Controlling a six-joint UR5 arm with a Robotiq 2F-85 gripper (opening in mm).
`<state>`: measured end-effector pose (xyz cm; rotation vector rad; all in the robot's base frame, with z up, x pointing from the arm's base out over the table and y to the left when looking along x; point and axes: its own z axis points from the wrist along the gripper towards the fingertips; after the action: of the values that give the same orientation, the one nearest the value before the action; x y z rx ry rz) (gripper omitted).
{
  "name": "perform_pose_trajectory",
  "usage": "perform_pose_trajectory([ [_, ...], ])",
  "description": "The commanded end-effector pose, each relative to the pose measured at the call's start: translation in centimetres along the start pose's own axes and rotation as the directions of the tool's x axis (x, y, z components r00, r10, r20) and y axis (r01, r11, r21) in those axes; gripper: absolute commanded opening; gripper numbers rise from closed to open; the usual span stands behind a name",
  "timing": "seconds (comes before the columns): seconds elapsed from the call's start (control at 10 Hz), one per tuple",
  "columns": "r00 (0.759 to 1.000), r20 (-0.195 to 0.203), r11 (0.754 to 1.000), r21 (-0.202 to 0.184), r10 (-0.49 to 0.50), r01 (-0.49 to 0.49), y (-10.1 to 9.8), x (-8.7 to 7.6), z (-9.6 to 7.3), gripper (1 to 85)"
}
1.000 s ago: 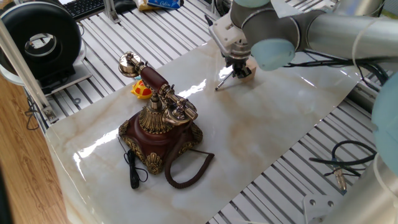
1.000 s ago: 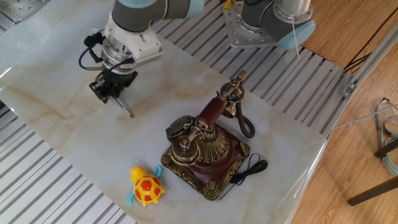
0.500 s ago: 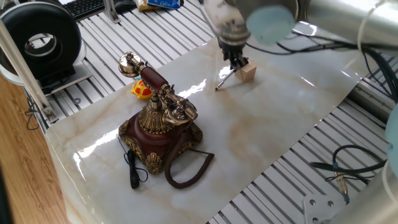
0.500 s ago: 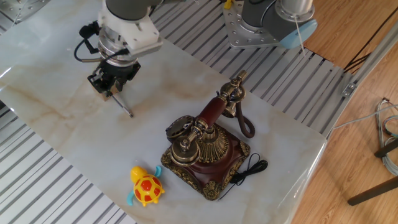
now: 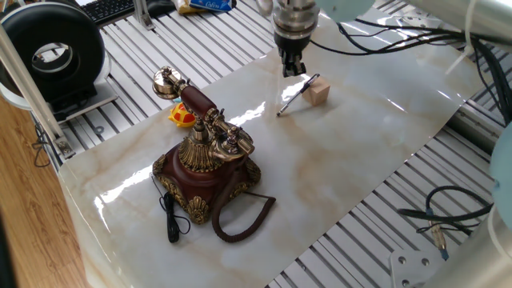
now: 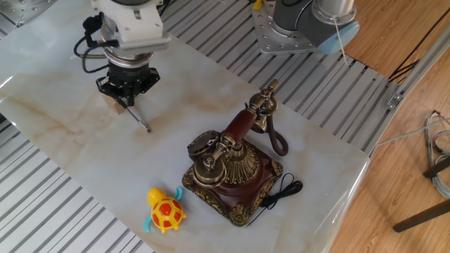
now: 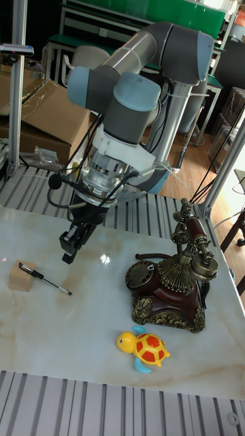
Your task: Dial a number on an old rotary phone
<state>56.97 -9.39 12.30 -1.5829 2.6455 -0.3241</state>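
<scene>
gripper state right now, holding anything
Gripper: holding nothing, raised above the stylus, which lies propped on the wooden block. It is shut.

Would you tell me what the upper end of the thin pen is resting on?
The pen leans its upper end on a small wooden block, tip on the marble tabletop. The block's underside is hidden.

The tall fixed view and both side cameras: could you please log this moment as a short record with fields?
phone: old rotary phone upright on the marble sheet, handset on its cradle
stylus: black pen tilted, one end propped on a small wooden block
gripper: gripper above the pen, holding nothing; jaws shut
toy: yellow turtle beside the phone, apart from it
cord: coiled cord looped on the sheet beside the base
</scene>
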Motion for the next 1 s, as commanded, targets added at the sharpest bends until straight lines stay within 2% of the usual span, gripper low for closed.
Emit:
perform_pose_trajectory([
  [0.0,0.995,-0.006,0.995,-0.003,0.102,-0.102,-0.3,0.3,-0.6,1.3],
  [0.3,0.980,0.052,0.981,-0.033,0.192,-0.190,0.2,-1.3,-0.7,1.3],
  [0.4,0.964,0.092,0.968,-0.071,0.248,-0.242,1.8,-3.3,-1.1,1.3],
  [0.5,0.944,0.112,0.950,-0.080,0.309,-0.302,3.6,-5.1,-1.7,1.3],
  [0.6,0.931,0.111,0.937,-0.073,0.347,-0.341,4.8,-6.0,-2.1,1.3],
  [0.7,0.927,0.092,0.932,-0.051,0.363,-0.360,4.0,-5.9,-2.3,1.3],
  [0.8,0.921,0.097,0.925,-0.077,0.378,-0.372,4.5,-6.3,-2.3,1.3],
  [0.9,0.927,0.100,0.931,-0.102,0.360,-0.351,5.1,-6.6,-2.4,1.3],
])
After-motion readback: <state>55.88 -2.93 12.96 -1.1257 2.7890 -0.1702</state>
